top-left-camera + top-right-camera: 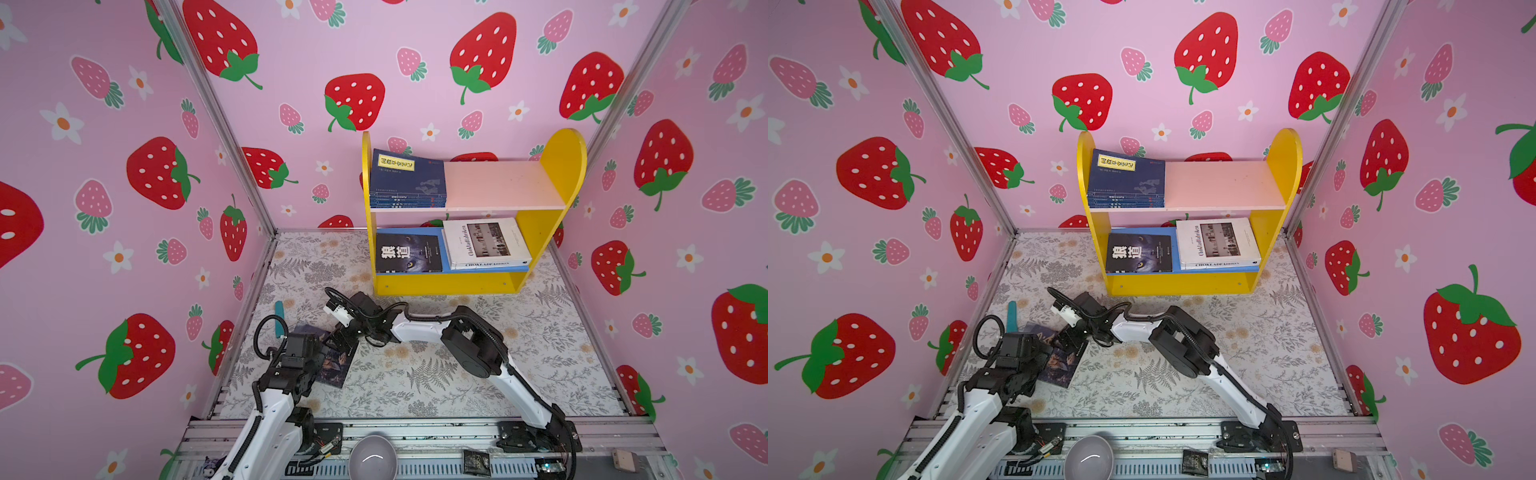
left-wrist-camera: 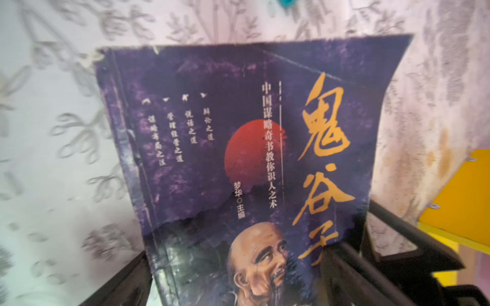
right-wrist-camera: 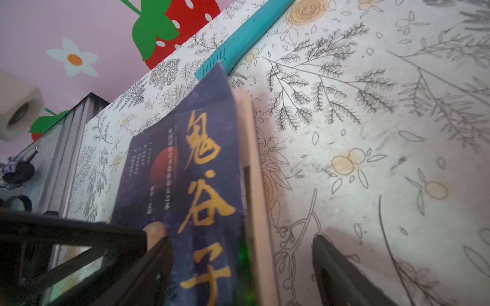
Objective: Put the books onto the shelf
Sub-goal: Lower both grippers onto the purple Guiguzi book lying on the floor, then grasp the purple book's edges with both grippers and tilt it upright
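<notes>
The flowery table (image 1: 540, 353) holds the yellow shelf (image 1: 449, 286) at the back. A dark old-man book (image 1: 334, 370) lies front left, a teal stick (image 1: 279, 318) beside it.

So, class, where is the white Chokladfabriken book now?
In both top views the white Chokladfabriken book lies flat at the right end of the shelf, on its blue lower board, beside the black wolf-eye book.

Pink walls (image 1: 291, 54) printed with red strawberries and white flowers close in the counter (image 1: 540, 353) on three sides: back, left and right. The counter has a pale fern-and-flower cover. Aluminium posts (image 1: 227, 133) rise from its back corners. A slotted rail (image 1: 436, 432) edges its near side. The light is soft and even.
</notes>
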